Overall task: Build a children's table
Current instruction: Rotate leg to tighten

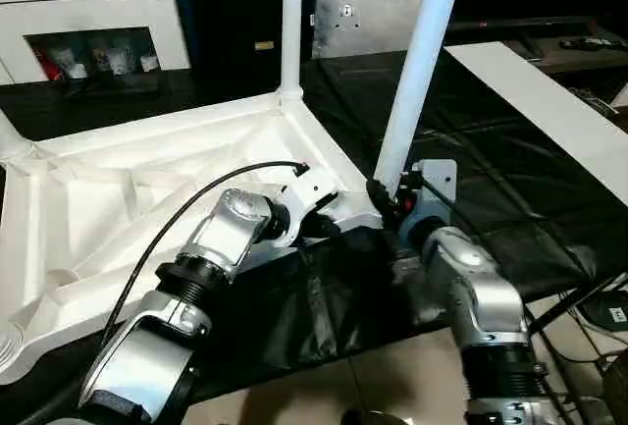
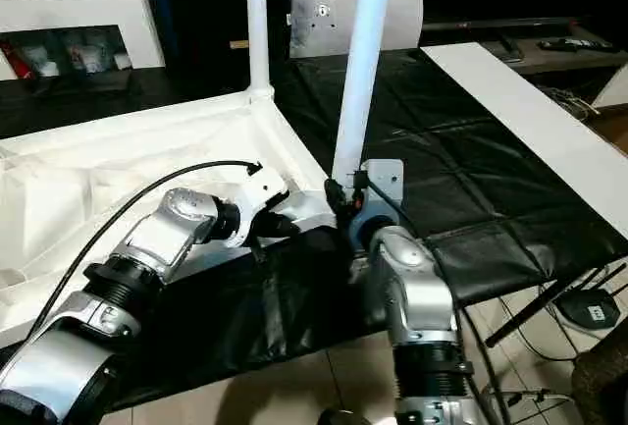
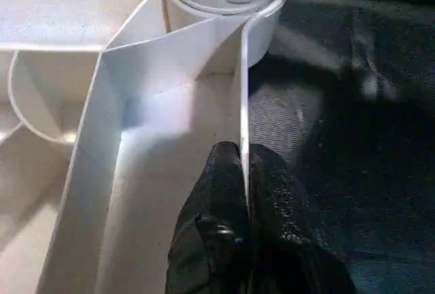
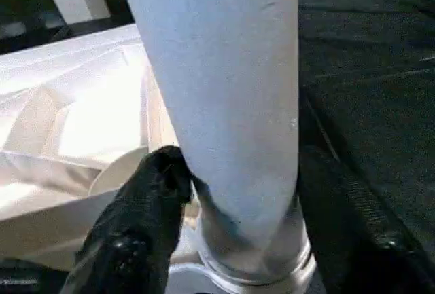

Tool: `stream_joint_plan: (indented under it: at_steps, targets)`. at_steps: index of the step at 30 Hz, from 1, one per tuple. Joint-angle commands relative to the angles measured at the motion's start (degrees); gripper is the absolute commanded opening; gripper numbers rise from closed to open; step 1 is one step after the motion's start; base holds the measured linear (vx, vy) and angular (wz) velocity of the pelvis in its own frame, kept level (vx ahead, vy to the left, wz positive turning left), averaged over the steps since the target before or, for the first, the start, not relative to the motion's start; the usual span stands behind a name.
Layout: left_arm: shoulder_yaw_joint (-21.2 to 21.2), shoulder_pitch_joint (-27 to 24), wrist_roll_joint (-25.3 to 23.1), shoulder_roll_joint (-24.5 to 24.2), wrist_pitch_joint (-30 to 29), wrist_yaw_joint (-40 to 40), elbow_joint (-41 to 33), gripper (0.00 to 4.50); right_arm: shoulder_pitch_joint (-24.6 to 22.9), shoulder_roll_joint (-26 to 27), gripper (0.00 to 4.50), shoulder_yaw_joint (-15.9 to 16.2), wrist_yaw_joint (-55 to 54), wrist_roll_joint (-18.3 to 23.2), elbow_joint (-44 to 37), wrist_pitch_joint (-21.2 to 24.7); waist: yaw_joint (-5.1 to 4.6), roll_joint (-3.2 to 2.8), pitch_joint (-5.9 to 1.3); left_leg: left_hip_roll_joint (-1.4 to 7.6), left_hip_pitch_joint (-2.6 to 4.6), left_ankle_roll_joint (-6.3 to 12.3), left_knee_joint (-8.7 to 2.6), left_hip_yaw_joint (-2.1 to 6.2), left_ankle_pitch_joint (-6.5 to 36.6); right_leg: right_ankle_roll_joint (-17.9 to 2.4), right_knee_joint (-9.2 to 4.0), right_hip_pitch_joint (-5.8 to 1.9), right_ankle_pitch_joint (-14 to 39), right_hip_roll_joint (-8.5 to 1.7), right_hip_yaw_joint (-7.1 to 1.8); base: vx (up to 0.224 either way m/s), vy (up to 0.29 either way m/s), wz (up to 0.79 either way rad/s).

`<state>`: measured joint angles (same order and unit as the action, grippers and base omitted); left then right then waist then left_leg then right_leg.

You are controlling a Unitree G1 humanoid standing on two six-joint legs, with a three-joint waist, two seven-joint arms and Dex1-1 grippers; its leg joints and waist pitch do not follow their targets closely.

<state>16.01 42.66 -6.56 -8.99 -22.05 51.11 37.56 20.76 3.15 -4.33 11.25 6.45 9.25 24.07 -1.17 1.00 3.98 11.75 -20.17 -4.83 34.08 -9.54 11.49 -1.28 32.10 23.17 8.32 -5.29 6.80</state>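
In the left eye view the upturned tabletop [image 1: 147, 199] fills the left centre, with the leg [image 1: 417, 72] leaning at its near corner socket. In the left wrist view the left claw [image 3: 245, 192] pinches the tabletop's rim. In the right wrist view the right claw [image 4: 234, 202] is clasped partway open around the leg's base; still tilted, the leg could jam or pop out.

Dim surroundings; glare on white plastic

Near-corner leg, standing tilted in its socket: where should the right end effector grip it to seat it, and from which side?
Grip the leg low on its shaft, just above the socket collar, coming level from the robot's side, fingers either side. The round shaft suits a side pinch, and low down the tilt gives least leverage. The left end effector, pinching the tabletop rim, steadies it.
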Motion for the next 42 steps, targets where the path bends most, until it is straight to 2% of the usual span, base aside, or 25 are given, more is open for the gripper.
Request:
stream_joint_plan:
  at_steps: [1, 6, 8, 9, 10, 11, 13, 15, 18, 20, 21, 23, 24, 25, 26, 27, 28, 31, 32, 34, 35, 38, 39, 40, 42]
  targets:
    - [0.7, 2.5, 1.8, 2.2, 4.4, 1.1, -1.1, 0.0, -0.1, 2.8, 2.97, 3.6, 1.7, 1.0, 0.4, 0.3, 0.21, -0.4, -3.83, 0.95, -0.07, 2.7, -4.5, 0.29, 13.1, -8.6, -4.11, -2.92, 21.0, -3.05, -2.86, 0.0, 0.0, 0.0]
    - [0.6, 1.8, 1.5, 0.8, 7.3, 2.2, -0.3, 0.0, -3.7, -1.1, 3.43, 4.6, 4.2, 0.1, -2.9, -3.7, 0.81, -0.37, -4.01, 1.0, -0.15, 3.71, -4.37, -0.09, 9.5, -9.9, -3.56, -3.32, 17.3, -3.04, -3.15, 0.0, 0.0, 0.0]
    - [0.1, 1.4, 1.7, 0.2, 9.0, 2.4, -0.1, 0.0, -6.5, -3.7, 3.51, 4.7, 7.5, 1.2, -7.3, -3.7, 1.66, -0.39, -4.23, 1.15, -0.16, 5.02, -4.22, -0.24, 6.5, -10.5, -2.98, -3.57, 13.2, -3.01, -3.38, 0.0, 0.0, 0.0]
    - [-0.7, 1.2, 2.2, 0.3, 9.0, 1.8, -0.1, 0.0, -7.9, -4.8, 3.59, 4.6, 8.6, 1.6, -9.4, -3.2, 1.73, -0.71, -4.3, 1.19, -0.14, 5.14, -4.26, -0.2, 6.2, -11.0, -2.74, -3.6, 12.3, -3.03, -3.37, 0.0, 0.0, 0.0]
    - [-1.0, 0.8, 3.0, 0.2, 9.2, 2.6, -0.7, 0.0, -9.0, -5.5, 3.72, 4.6, 9.2, 1.8, -10.9, -2.9, 1.86, -0.61, -4.31, 1.14, -0.27, 5.45, -4.23, -0.22, 6.3, -11.1, -2.74, -3.77, 11.7, -2.97, -3.31, 0.0, 0.0, 0.0]
    - [-1.4, 0.6, 3.6, 0.2, 8.9, 3.1, -1.2, 0.0, -9.7, -6.0, 3.72, 4.6, 9.6, 1.9, -12.0, -2.7, 1.84, -0.43, -4.29, 1.1, -0.36, 5.66, -4.25, -0.24, 6.3, -11.1, -2.81, -3.85, 11.9, -2.98, -3.31, 0.0, 0.0, 0.0]
    - [-2.1, -0.2, 5.0, 0.1, 8.4, 4.5, -2.9, 0.55, -11.9, -7.2, 4.02, 4.7, 10.9, 2.6, -15.3, -1.9, 1.98, -0.44, -4.15, 1.04, -0.4, 5.69, -4.27, -0.3, 6.9, -10.6, -3.15, -3.83, 14.6, -3.09, -3.3, 0.0, 0.0, 0.0]
    - [-2.6, -2.2, 6.9, -0.5, 7.5, 6.5, -6.9, 0.55, -14.8, -8.3, 4.08, 5.9, 12.1, 3.5, -19.2, -1.4, 2.04, -0.57, -4.09, 1.27, -0.3, 5.01, -4.44, -0.19, 8.2, -10.5, -3.39, -3.72, 17.5, -3.26, -3.25, 0.0, 0.0, 0.0]
    - [-2.8, -3.3, 7.8, -0.9, 6.6, 7.3, -9.2, 0.93, -15.9, -8.7, 4.42, 6.5, 12.4, 3.9, -20.8, -1.1, 2.19, -0.6, -4.18, 1.56, -0.14, 4.81, -4.48, -0.22, 8.2, -11.1, -3.07, -3.38, 15.6, -3.07, -3.4, 0.0, 0.0, 0.0]
    - [-2.5, -4.7, 7.1, -2.5, 5.7, 7.2, -12.2, 1.02, -16.5, -9.1, 4.48, 7.3, 13.1, 4.3, -22.3, -1.1, 2.13, -0.6, -3.95, 1.56, -0.25, 4.33, -4.68, -0.17, 9.5, -10.5, -3.06, -3.41, 16.7, -2.99, -3.35, 0.0, 0.0, 0.0]
    - [-2.8, -6.8, 7.2, -4.4, 2.8, 7.3, -16.5, 1.11, -16.6, -8.9, 4.5, 7.7, 13.3, 4.3, -23.3, -1.3, 2.0, -0.77, -3.87, 1.5, -0.26, 3.69, -4.78, -0.1, 10.8, -9.3, -3.29, -3.5, 19.3, -3.12, -3.38, 0.0, 0.0, 0.0]
    - [-3.4, -8.1, 7.4, -5.5, 0.8, 7.3, -19.1, 1.35, -16.1, -8.4, 4.5, 7.5, 13.1, 4.5, -23.5, -1.3, 1.6, -0.61, -3.75, 1.41, -0.39, 3.42, -4.82, -0.11, 11.1, -8.7, -3.49, -3.35, 20.8, -3.06, -3.37, 0.0, 0.0, 0.0]
    - [-4.2, -9.7, 7.6, -7.1, -1.8, 7.3, -22.1, 1.47, -15.2, -8.2, 4.5, 7.6, 12.9, 4.5, -23.1, -1.5, 1.5, -0.78, -3.72, 1.28, -0.1, 3.17, -4.71, -0.2, 11.3, -8.2, -3.81, -3.06, 22.3, -2.93, -3.34, 0.0, 0.0, 0.0]
    - [-4.7, -10.9, 7.9, -8.3, -3.7, 7.2, -24.3, 1.56, -14.6, -8.0, 4.5, 7.6, 12.7, 4.5, -23.0, -1.4, 1.45, -0.99, -3.69, 1.42, -0.16, 2.74, -4.83, -0.04, 11.6, -8.1, -3.7, -3.11, 22.6, -3.02, -3.39, 0.0, 0.0, 0.0]
    - [-5.2, -12.5, 8.1, -9.9, -5.4, 7.4, -26.8, 1.56, -14.0, -7.9, 4.5, 7.7, 12.9, 4.9, -22.8, -0.8, 1.36, -0.86, -3.73, 1.51, -0.3, 2.48, -4.94, 0.05, 11.5, -8.1, -3.48, -3.24, 22.3, -3.01, -3.37, 0.0, 0.0, 0.0]
    - [-5.5, -13.6, 8.5, -11.1, -6.5, 7.4, -28.6, 1.67, -13.7, -7.9, 4.5, 7.9, 13.0, 5.3, -22.8, -0.3, 1.17, -1.07, -3.61, 1.41, -0.25, 2.38, -4.98, 0.03, 11.6, -8.1, -3.54, -3.03, 22.2, -2.84, -3.36, 0.0, 0.0, 0.0]
    - [-6.3, -16.5, 9.2, -14.0, -10.3, 8.1, -33.5, 1.76, -12.5, -8.4, 4.5, 8.8, 13.6, 5.0, -21.9, 0.2, 1.03, -1.18, -3.62, 1.47, 0.13, 2.02, -4.95, -0.01, 12.2, -8.4, -3.38, -2.79, 21.8, -2.68, -3.43, 0.0, 0.0, 0.0]
    - [-7.7, -19.8, 11.1, -16.7, -14.7, 9.1, -39.7, 1.88, -11.2, -8.7, 4.5, 9.7, 14.3, 5.1, -20.5, 1.0, 0.87, -1.22, -3.71, 1.6, 0.14, 1.57, -4.91, 0.02, 11.6, -9.5, -2.72, -2.79, 19.8, -2.64, -3.64, 0.0, 0.0, 0.0]
    - [-8.4, -21.4, 12.2, -17.9, -16.9, 9.7, -42.9, 2.03, -10.4, -8.7, 4.5, 10.0, 14.6, 5.0, -19.5, 1.3, 0.88, -1.14, -3.53, 1.47, 0.03, 1.72, -4.99, -0.09, 11.6, -9.4, -2.95, -2.74, 20.0, -2.44, -3.64, 0.0, 0.0, 0.0]
    - [-10.0, -24.2, 14.8, -19.8, -21.3, 10.7, -48.8, 2.17, -8.8, -8.3, 4.5, 10.5, 14.9, 5.2, -17.5, 2.4, 1.19, -1.35, -3.7, 1.64, 0.19, 1.05, -4.94, -0.03, 11.4, -10.4, -2.45, -2.81, 18.8, -2.68, -3.78, 0.0, 0.0, 0.0]
    - [-10.3, -26.0, 16.3, -21.4, -23.8, 11.8, -52.2, 2.23, -7.6, -8.0, 4.5, 10.9, 15.2, 5.0, -15.7, 2.5, 1.36, -1.4, -3.6, 1.55, 0.39, 0.81, -4.85, -0.2, 11.9, -10.5, -2.43, -2.49, 18.8, -2.52, -3.82, 0.0, 0.0, 0.0]
    - [-9.4, -30.3, 18.9, -25.7, -30.0, 12.8, -59.5, 2.23, -4.0, -7.0, 4.5, 11.3, 13.7, 3.7, -10.0, 2.1, 1.16, -1.29, -3.3, 1.31, 0.08, 0.42, -4.95, -0.1, 13.6, -9.8, -2.51, -2.51, 21.5, -2.42, -3.83, 0.0, 0.0, 0.0]
    - [-8.8, -31.1, 18.6, -26.4, -30.9, 12.5, -60.5, 2.31, -3.3, -6.7, 4.5, 11.2, 13.0, 3.4, -8.8, 1.7, 1.15, -1.25, -3.2, 1.24, 0.27, 0.13, -4.94, -0.07, 15.0, -9.1, -2.73, -2.28, 23.9, -2.42, -3.81, 0.0, 0.0, 0.0]
    - [-8.7, -31.2, 18.4, -26.4, -31.0, 12.4, -60.6, 2.5, -3.1, -6.6, 4.5, 11.2, 12.8, 3.3, -8.5, 1.6, 1.2, -1.29, -3.14, 1.08, 0.65, -0.05, -4.76, -0.15, 15.9, -8.0, -3.2, -1.98, 26.2, -2.39, -3.83, 0.0, 0.0, 0.0]
    - [-6.9, -33.2, 15.9, -25.1, -34.3, 8.3, -60.9, 2.58, 0.0, -5.6, 4.5, 9.5, 8.6, 1.5, -3.0, -1.2, 0.97, -1.38, -3.21, 1.01, 0.47, -0.56, -4.81, -0.02, 15.8, -7.0, -3.17, -2.03, 27.0, -2.26, -3.81, 0.0, 0.0, 0.0]
